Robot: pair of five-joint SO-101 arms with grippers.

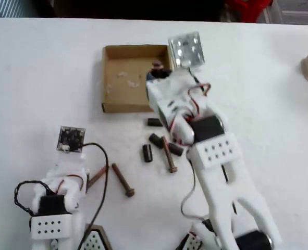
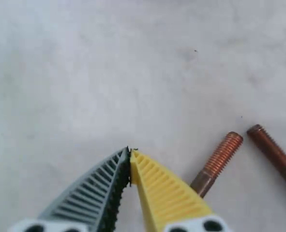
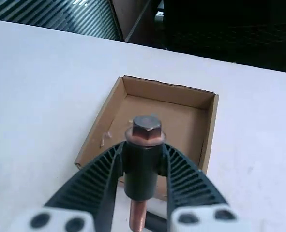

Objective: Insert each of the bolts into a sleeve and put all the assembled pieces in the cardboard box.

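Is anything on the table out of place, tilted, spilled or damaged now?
Nothing stands out. The cardboard box sits flat and intact. The loose sleeves and bolts beside it lie scattered, simply not yet assembled. The right pincer holds a sleeved bolt by the box.

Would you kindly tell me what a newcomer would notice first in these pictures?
The right gripper, shut on a sleeved bolt, holds it over the cardboard box. On the table beside that arm lie loose black sleeves and a bare bolt. The left gripper, shut and empty, sits near two more copper bolts.
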